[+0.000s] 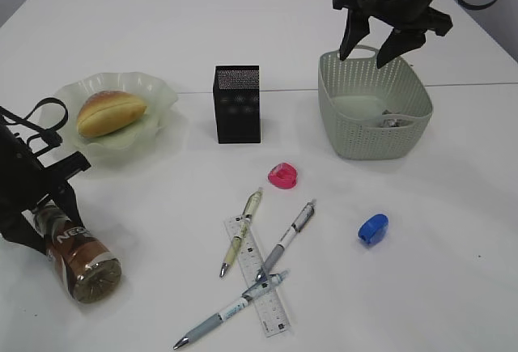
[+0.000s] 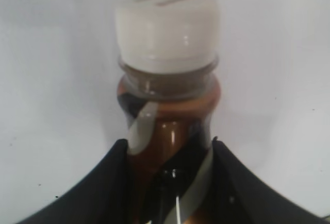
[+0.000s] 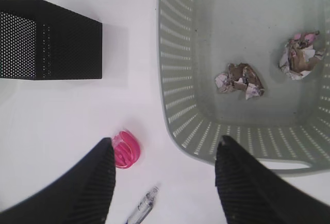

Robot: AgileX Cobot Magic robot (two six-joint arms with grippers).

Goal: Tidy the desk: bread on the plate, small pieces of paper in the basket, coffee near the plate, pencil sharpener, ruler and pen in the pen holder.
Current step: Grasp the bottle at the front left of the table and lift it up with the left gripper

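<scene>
1. Broadly, the white desk (image 1: pixel 453 287) filled the exterior view, a thin seam crossing it behind the basket and holder; pale wall panels showed at the far edge.
2. Right of centre stood the basket (image 1: pixel 374 135), grey-green and perforated, with two crumpled paper scraps (image 3: pixel 240 79) lying apart on its floor.
3. At the left lay the plate (image 1: pixel 154 93), pale green with a ruffled rim, and the bread (image 1: pixel 110 112) rested on it.
4. Between plate and basket stood the black mesh holder (image 1: pixel 237 103), upright; whether anything was inside could not be told.
5. Near the front-left corner lay the coffee (image 1: pixel 79 261) on its side, base toward the camera, well apart from the plate.
6. Around its neck end sat the left gripper (image 1: pixel 34 214); the wrist view showed both fingers (image 2: pixel 93 188) flanking the bottle below the white cap, close against it, though a firm pinch could not be confirmed.
7. Above the basket's far rim hung the right gripper (image 1: pixel 375 47), fingers spread and holding nothing.
8. In front of the holder lay the clear ruler (image 1: pixel 259 277), flat, with three pens (image 1: pixel 285 241) across or beside it: one slanted at its left end, one over its middle, one across its near end.
9. A pink sharpener (image 1: pixel 284 176) lay between holder and pens, just beside the basket's near corner.
10. A blue sharpener (image 1: pixel 373 229) lay alone right of the pens.
</scene>
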